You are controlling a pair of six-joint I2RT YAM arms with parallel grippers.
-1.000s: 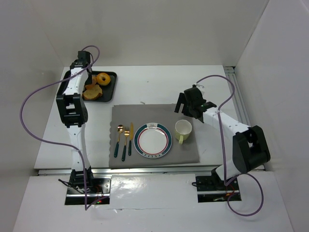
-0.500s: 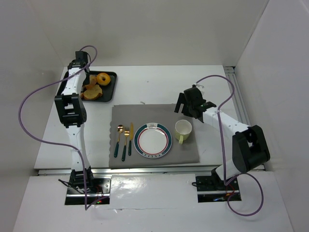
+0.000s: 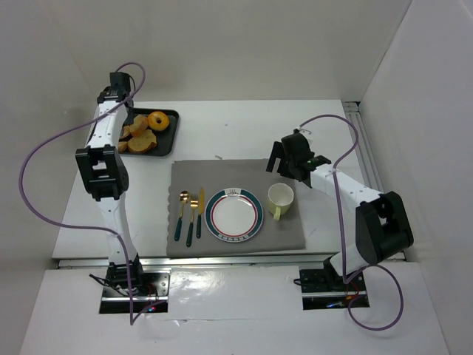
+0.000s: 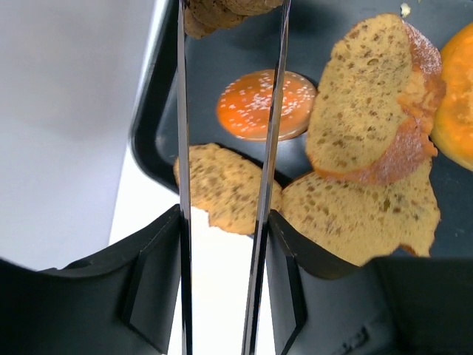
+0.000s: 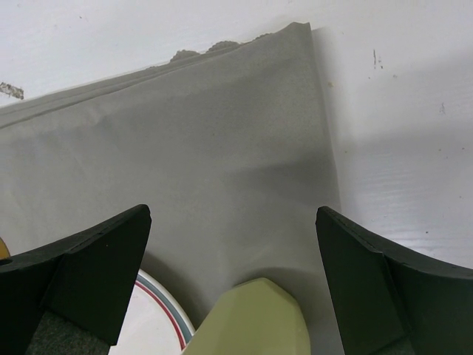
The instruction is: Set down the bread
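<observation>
- Our left pincer [image 4: 232, 6], drawn narrow, pinches a brown seeded bread slice [image 4: 222, 13] at its tips, above the black plastic tray [image 4: 214, 70].
- We judge it best to squeeze gently, rise clear of the loose slices [image 4: 369, 103] beneath, then carry it to the white teal-rimmed plate [image 3: 234, 218], well to its right.
- Gold-and-teal cutlery [image 3: 191, 211] lies between pincer and plate; the pale green cup [image 3: 280, 197] and the wide-spread right pincer [image 5: 230, 214] stand beyond.

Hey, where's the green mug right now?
In the top view, the pale green mug stands on the right part of the gray placemat, immediately right of the plate.
</observation>
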